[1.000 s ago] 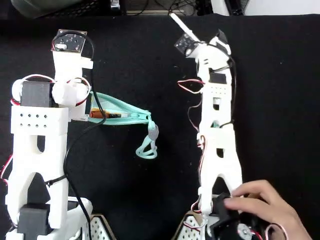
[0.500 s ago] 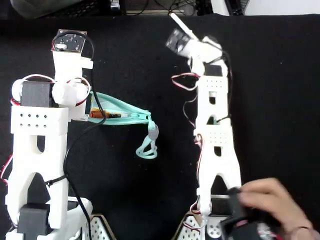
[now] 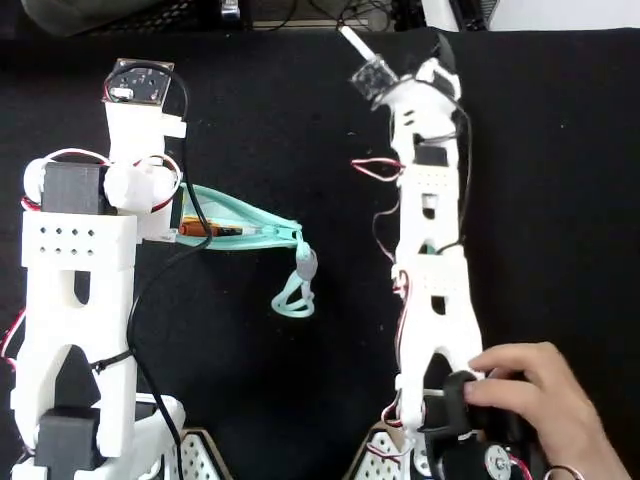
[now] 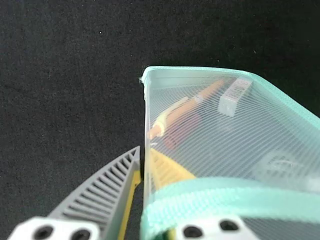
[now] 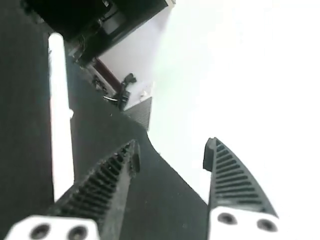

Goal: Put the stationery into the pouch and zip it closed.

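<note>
Black cloth (image 3: pixel 560 200) covers the table. The left gripper (image 4: pixel 147 192) clamps the mint pouch (image 3: pixel 240 228) by its end; up close, pens (image 4: pixel 172 112) lie inside. Well apart from the pouch, the right gripper (image 5: pixel 172 145) gapes.

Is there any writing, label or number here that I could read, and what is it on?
No text can be read in any view.
White block inside the pouch: any print on it is too blurred to read.

Black cloth-covered table (image 3: pixel 560 200); cables (image 3: pixel 330 12) along far edge; white surface (image 3: pixel 560 12) beyond.
</note>
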`<state>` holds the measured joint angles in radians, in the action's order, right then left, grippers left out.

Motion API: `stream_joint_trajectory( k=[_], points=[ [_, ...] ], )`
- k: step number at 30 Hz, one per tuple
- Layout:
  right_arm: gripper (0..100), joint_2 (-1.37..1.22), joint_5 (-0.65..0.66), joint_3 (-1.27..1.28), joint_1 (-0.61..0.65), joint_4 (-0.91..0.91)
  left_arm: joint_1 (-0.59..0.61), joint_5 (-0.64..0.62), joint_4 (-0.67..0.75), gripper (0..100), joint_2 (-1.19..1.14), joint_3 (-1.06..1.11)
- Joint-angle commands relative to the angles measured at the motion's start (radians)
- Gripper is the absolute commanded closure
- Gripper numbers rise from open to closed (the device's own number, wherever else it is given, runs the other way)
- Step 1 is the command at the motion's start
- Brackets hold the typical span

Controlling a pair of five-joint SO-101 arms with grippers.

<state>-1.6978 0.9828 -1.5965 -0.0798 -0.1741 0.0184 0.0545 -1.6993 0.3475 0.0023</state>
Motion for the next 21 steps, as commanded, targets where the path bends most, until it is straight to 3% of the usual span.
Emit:
stream_joint_trajectory(
  k=[1, 5, 21],
  points=[
    [85.6, 0.013, 0.040, -0.001, 0.014, 0.043, 0.008, -0.005, -0.008, 97, 0.003, 0.002],
    [98.5, 0.025, 0.038, 0.038, 0.014, 0.041, 0.008, -0.005, -0.008, 97, 0.003, 0.002],
    [98.2, 0.183, 0.037, 0.071, 0.077, -0.330, 0.008, -0.005, -0.008, 97, 0.003, 0.002]
  ],
)
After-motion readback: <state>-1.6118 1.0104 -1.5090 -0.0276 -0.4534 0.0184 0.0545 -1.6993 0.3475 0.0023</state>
